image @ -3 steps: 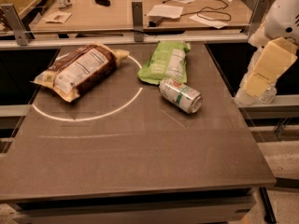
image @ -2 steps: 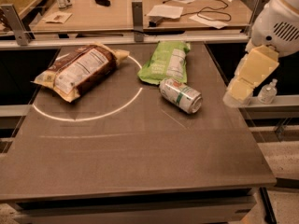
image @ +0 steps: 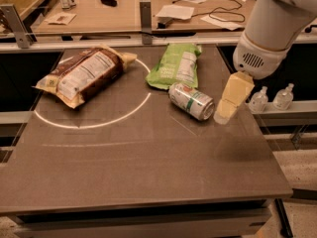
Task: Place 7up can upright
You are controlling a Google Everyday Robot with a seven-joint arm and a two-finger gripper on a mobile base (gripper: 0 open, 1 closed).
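The 7up can (image: 191,101), silver-white with green bands, lies on its side on the dark table (image: 148,167), right of centre, its base towards the front right. My gripper (image: 223,115), cream-coloured under a white arm, hangs just to the right of the can's lower end, close to it but apart from it and holding nothing.
A green snack bag (image: 177,66) lies just behind the can. A brown snack bag (image: 84,76) lies at the left, inside a white circle line. Two small bottles (image: 271,99) stand off the table's right edge. A cluttered wooden desk (image: 124,14) is behind.
My gripper and arm have moved left and down, from beyond the table's right edge to right beside the can. The can and bags have not moved.
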